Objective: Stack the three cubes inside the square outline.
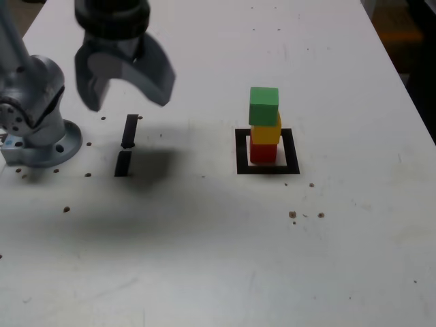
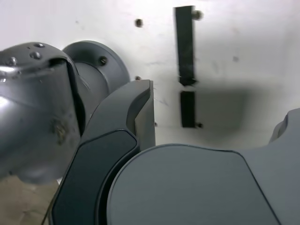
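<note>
The spread hand [image 1: 131, 102] is blurred, and the green cube [image 1: 263, 106] partly hides the yellow one [image 1: 266, 133].

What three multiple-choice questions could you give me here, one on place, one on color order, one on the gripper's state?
1. Where is the stack?
A) beside the black strips
B) inside the square outline
C) on the arm's base

2. Which cube is in the middle?
A) green
B) red
C) yellow

3. How is the gripper?
A) open and empty
B) shut
C) holding a cube

1 B: the black square outline surrounds the red cube.
2 C: the yellow cube sits between red and the green cube.
3 A: the gripper's jaws stand apart, nothing between.
</note>
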`<act>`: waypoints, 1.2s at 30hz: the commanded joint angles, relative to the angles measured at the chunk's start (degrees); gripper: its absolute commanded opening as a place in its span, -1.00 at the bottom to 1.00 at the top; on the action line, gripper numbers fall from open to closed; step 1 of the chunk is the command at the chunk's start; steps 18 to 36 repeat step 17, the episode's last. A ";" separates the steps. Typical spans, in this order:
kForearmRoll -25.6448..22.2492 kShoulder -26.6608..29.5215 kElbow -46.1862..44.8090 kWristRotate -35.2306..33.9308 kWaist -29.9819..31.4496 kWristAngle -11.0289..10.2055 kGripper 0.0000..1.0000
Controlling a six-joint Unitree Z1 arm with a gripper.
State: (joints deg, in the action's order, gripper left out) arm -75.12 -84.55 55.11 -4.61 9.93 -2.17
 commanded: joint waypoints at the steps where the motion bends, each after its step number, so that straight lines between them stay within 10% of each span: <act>1: 1.86 0.49 -2.90 0.83 -1.07 0.11 0.99; 17: 11.48 2.21 -11.17 6.54 -5.93 0.74 0.99; 36: 11.48 2.21 -11.17 6.54 -5.93 0.74 0.99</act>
